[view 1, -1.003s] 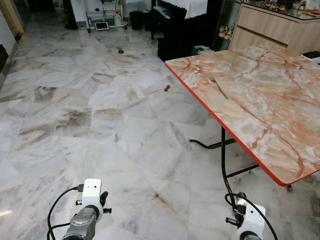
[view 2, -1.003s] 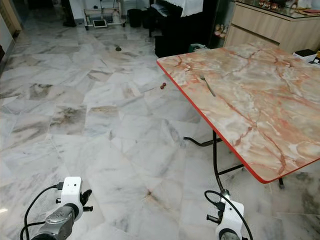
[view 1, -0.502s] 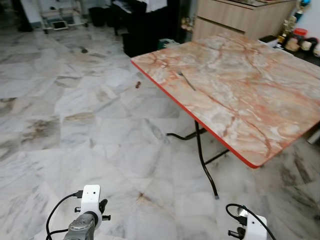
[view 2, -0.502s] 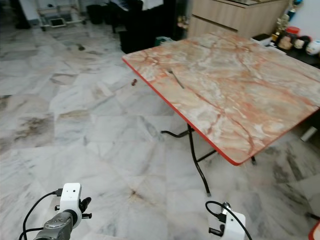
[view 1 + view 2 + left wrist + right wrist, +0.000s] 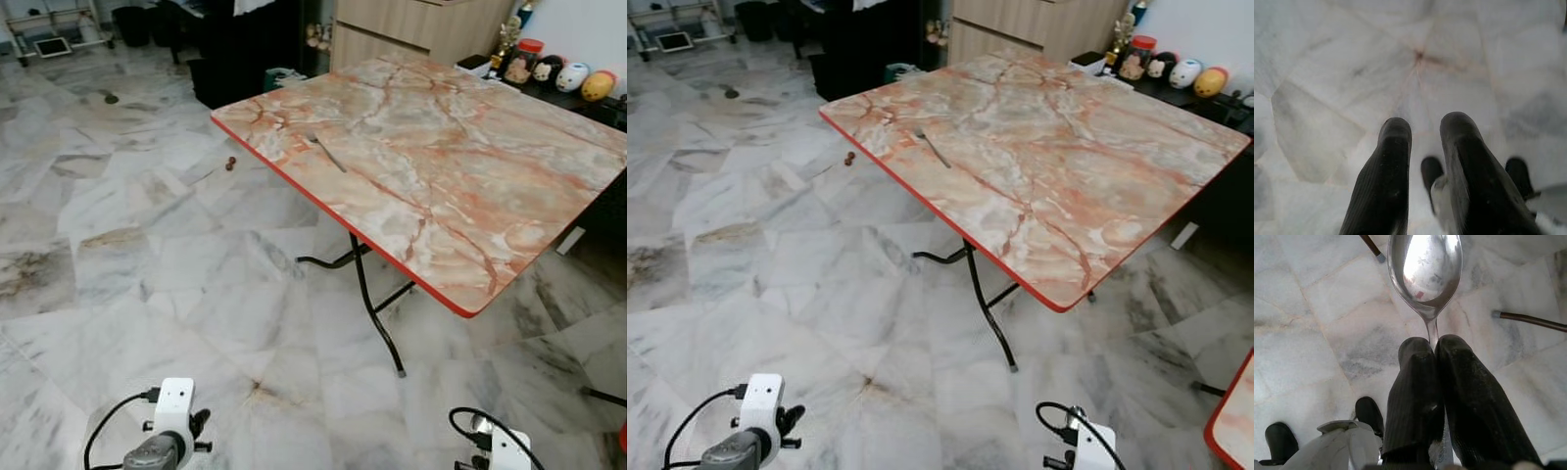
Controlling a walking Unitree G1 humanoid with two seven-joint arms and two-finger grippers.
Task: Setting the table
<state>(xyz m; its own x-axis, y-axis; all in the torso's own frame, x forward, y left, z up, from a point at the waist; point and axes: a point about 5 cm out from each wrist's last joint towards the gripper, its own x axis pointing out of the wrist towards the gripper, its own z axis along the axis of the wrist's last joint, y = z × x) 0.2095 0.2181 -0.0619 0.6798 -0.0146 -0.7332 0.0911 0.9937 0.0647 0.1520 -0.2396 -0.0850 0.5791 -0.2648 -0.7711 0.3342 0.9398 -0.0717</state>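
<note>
A folding table [image 5: 460,186] with a pink marble-patterned top and a red edge stands ahead and to the right. A metal fork [image 5: 325,154] lies on it near the far left edge. Both arms hang low: the left wrist [image 5: 173,426] and the right wrist [image 5: 502,452] sit at the bottom of the eye views. In the right wrist view my right gripper [image 5: 1432,346] is shut on the handle of a silver spoon [image 5: 1425,269], whose bowl sticks out past the fingertips above the floor. My left gripper [image 5: 1425,128] hangs over the floor, slightly open, with nothing in it.
The table's black folding legs [image 5: 377,328] stand on white marble floor. Small dark bits [image 5: 230,164] lie on the floor by the far corner. Dark furniture [image 5: 245,49] and a wooden sideboard [image 5: 411,29] are behind, jars and round items [image 5: 549,73] at right. A red edge [image 5: 1229,411] shows at bottom right.
The camera has swung to the right, so the table now sits further left and shows whole. Both arms still hang low, the spoon still held in the right gripper.
</note>
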